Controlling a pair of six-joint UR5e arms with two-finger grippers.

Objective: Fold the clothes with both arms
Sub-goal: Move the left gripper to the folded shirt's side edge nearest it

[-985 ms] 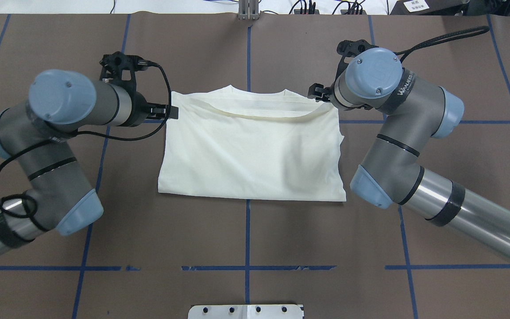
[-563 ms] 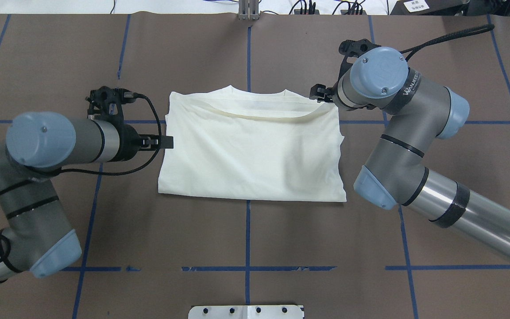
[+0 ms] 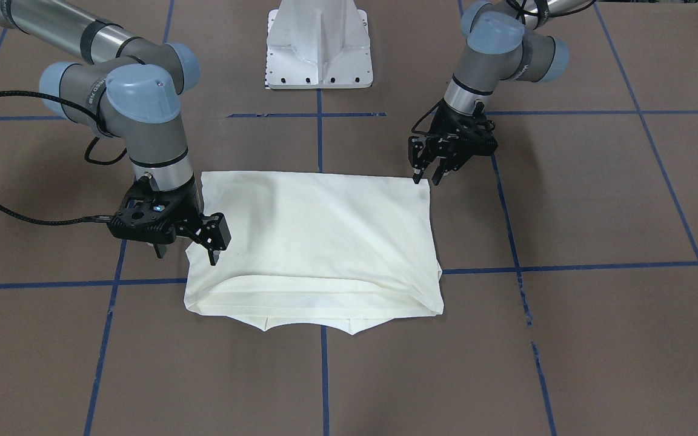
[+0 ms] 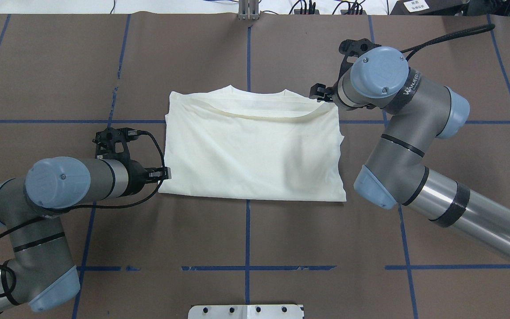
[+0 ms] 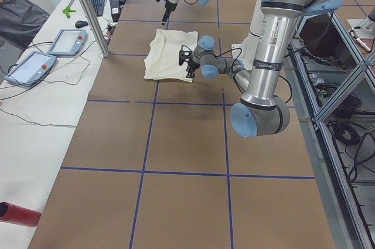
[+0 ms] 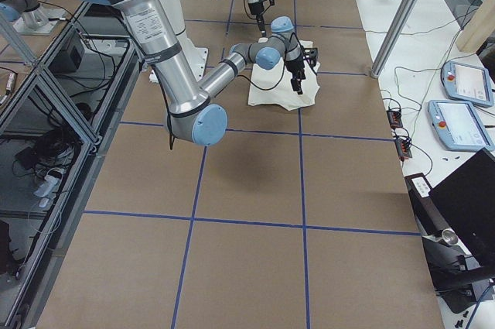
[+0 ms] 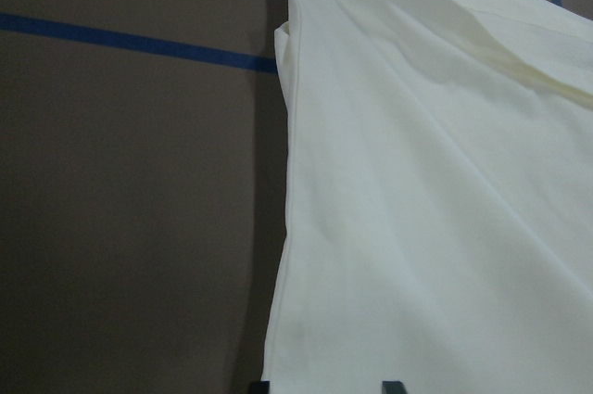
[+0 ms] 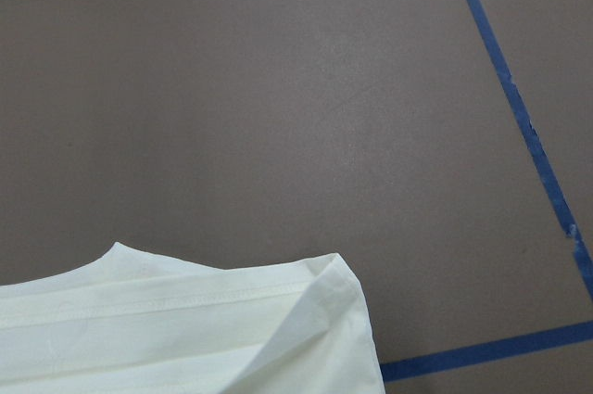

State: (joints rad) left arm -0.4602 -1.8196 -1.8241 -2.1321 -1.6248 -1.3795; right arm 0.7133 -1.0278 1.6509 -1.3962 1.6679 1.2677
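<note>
At near-left corner of shirt [image 4: 250, 150] | left claw [image 3: 426, 177] spread, moved here from collar end | right claw [image 3: 186, 258] spread, unmoved

overhead: right gripper [image 4: 320, 93] mostly buried under its own wrist joint, fingertips not readable there; both arms run off the side edges, white pedestal base [image 4: 246, 311] clipped by the bottom edge

front view: arms and base chopped at the top edge

left wrist cam: just two fingertips [image 7: 263, 387] poking in at the bottom edge, shirt [image 7: 435, 190] cut off right and bottom

right wrist cam: shirt corner cut by left and bottom edges

shirt underside hidden in every view

side views: grippers too small to read; person [image 5: 17, 3] cropped at the left side view's top-left corner

can't tell if left gripper [image 3: 425, 177] touches the cloth
</note>
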